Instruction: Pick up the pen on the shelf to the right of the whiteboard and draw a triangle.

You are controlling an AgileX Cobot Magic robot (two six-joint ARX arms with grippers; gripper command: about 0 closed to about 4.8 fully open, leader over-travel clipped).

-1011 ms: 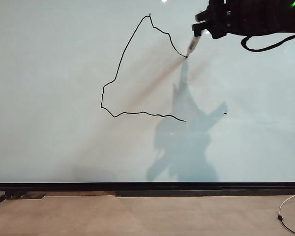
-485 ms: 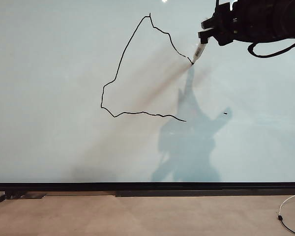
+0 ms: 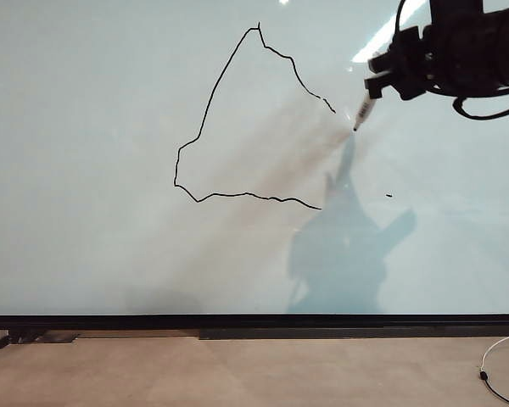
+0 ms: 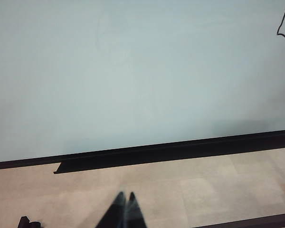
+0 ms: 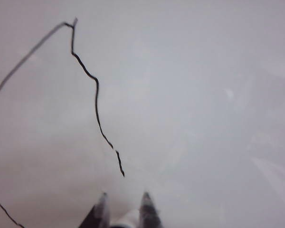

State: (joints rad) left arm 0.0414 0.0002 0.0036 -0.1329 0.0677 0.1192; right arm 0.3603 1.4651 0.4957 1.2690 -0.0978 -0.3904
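Observation:
The whiteboard fills the exterior view. On it is the black triangle, with a pointed top and a wobbly base; its right side ends at a gap above the base's right end. My right gripper is at the upper right, shut on the pen. The pen's black tip points down-left, just below and right of the stroke's end, with no line between them. In the right wrist view the pen shows between the right gripper's fingers, near the triangle's stroke. My left gripper is shut and empty, low before the whiteboard.
A black ledge runs along the board's lower edge, above a beige surface. A tiny black mark sits on the board right of the triangle's base. A white cable lies at the lower right. The arm's shadow falls on the board.
My right gripper moved right and down with the pen. The triangle's right stroke grew a little, then the tip went on past its end, leaving no line.

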